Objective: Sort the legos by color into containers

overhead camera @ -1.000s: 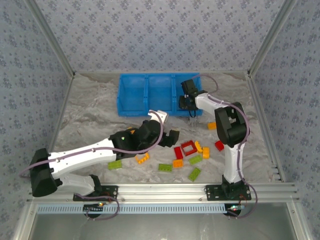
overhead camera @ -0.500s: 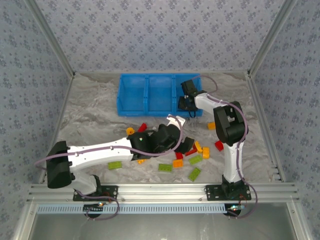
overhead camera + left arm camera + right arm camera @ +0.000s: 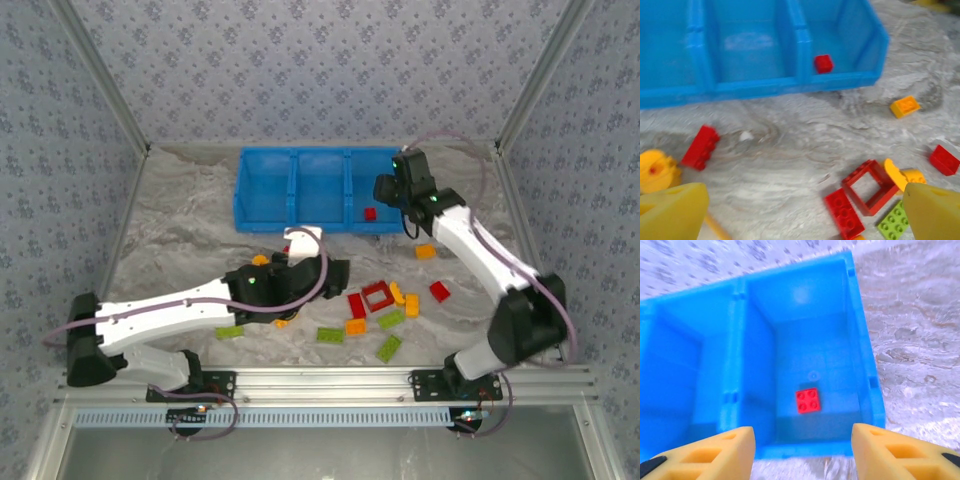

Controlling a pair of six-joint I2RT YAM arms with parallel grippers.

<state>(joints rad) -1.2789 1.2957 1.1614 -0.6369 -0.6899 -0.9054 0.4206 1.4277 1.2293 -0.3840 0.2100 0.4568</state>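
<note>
The blue container [image 3: 262,221] has three compartments; one small red lego [image 3: 370,213] lies in the right one. My right gripper [image 3: 386,190] hovers open over that compartment, with the red lego [image 3: 807,400] below and beyond its empty fingertips [image 3: 720,452]. My left gripper [image 3: 340,272] is open and empty, high over the table beside the loose legos. Ahead of it lie a red frame [image 3: 870,186], a red brick [image 3: 844,212], another red brick [image 3: 701,146] and a yellow round piece [image 3: 657,171].
Loose legos lie scattered in front of the container: green ones [image 3: 388,348], orange ones [image 3: 355,326], an orange one [image 3: 425,251] and a red one [image 3: 439,291] further right. Metal frame rails and patterned walls bound the table.
My right gripper has opened and drawn back above the bin; the red lego now lies in the right compartment. My left arm swung right over the pile, then back left.
</note>
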